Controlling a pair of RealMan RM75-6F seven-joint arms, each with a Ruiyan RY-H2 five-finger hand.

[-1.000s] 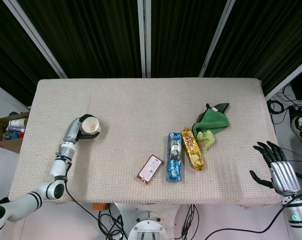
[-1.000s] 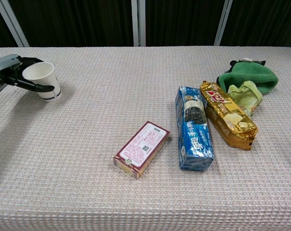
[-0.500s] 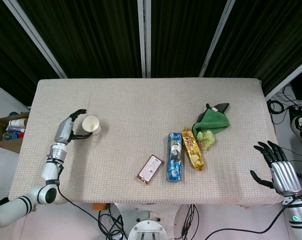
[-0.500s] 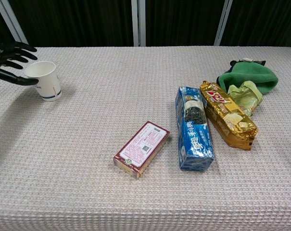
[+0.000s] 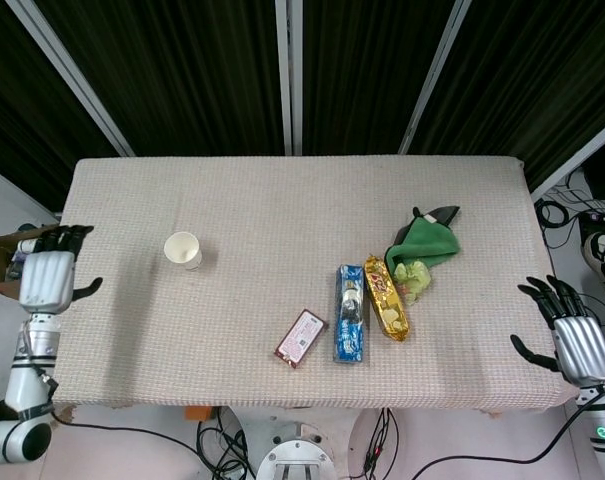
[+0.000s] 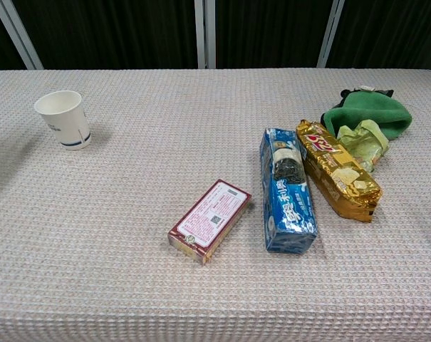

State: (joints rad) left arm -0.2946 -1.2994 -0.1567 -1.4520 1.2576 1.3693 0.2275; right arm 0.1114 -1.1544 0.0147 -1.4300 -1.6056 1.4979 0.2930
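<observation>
Where dark curtains hang — woven tablecloth.

Legible text: "奥利奥" on blue biscuit pack; print on red box, gold snack pack and paper cup too small to read.

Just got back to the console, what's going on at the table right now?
Neither hand holds anything. The left hand hangs open off the table's left edge, apart from the paper cup, which stands upright on the table. The right hand is open past the right edge. In the middle lie a red box, a blue biscuit pack and a gold snack pack side by side, with a green cloth behind them.
</observation>
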